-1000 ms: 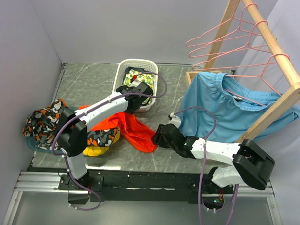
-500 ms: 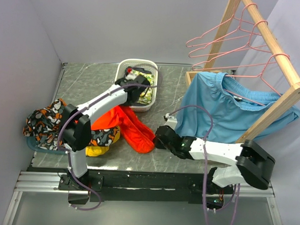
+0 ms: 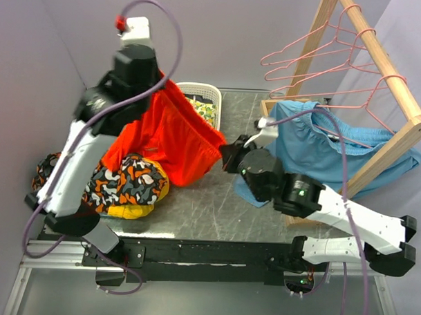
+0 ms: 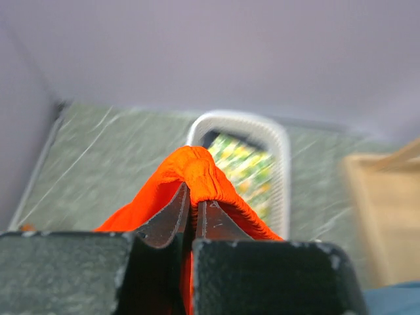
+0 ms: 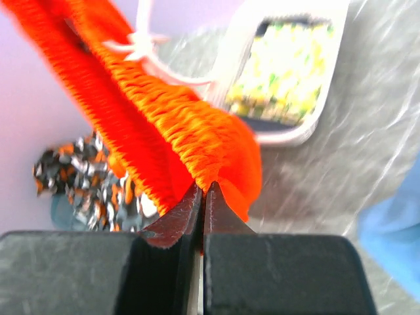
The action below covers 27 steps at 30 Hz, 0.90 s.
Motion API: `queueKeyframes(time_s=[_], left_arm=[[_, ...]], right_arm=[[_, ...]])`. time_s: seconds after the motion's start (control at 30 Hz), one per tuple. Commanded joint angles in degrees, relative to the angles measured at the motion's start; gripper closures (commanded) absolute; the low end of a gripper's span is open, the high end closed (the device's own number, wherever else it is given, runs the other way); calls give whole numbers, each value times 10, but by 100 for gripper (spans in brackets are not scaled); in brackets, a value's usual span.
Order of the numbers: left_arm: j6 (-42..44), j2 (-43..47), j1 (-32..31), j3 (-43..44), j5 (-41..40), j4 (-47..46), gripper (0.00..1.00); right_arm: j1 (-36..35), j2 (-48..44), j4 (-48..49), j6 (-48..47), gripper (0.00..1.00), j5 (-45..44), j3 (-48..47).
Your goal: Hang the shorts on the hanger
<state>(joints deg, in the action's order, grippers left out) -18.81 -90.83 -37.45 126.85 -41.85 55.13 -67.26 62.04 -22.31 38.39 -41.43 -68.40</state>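
- Up off the table, strung between the two grippers, that's where the shorts (image 3: 171, 132) are, held by the waistband.
- Left gripper (image 3: 160, 83) sits high at the back left, jaws pinched tight on one end of the band. Its wrist view shows orange fabric bunched over the tips.
- Right gripper (image 3: 228, 157) is lower, around mid-table, clamped on the other end of the gathered band, with the white drawstring (image 5: 147, 52) dangling just past it.
- So the long axis runs diagonally, high left down to the right, and the rest drapes toward the patterned cloth (image 3: 123, 185).
- Pink hangers (image 3: 318, 47) are on the wooden rack (image 3: 387, 63) at far right, well apart from the shorts. Blue shorts (image 3: 321, 151) are slung on that rack.
- Grey marbled tabletop (image 3: 195, 212), white basket (image 3: 206, 95) at the back, pale purple walls.
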Motion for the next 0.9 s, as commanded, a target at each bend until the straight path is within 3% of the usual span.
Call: queueKeyframes(time_s=[0.0,0.3,0.47,0.67,0.87], left_arm=[[35,30,-12,57,77,-111,99],[-10,92,-57,-8,159,-244,99],[-41,96,-58,-25,152,-232,99],[-134,142,-58,-179,146,-205,99],[-219,188,-54,-485,184,-246,99]], right_arm=[[-4,-20,-59,-94,100,-97,-101],[-4,-23,-98,-169,100,-134,-233],[-4,-29,-127,-160,100,-131,-249],[-4,-37,-182,-80,100,-117,-159],[-2,-78,-183,39,100,-88,41]])
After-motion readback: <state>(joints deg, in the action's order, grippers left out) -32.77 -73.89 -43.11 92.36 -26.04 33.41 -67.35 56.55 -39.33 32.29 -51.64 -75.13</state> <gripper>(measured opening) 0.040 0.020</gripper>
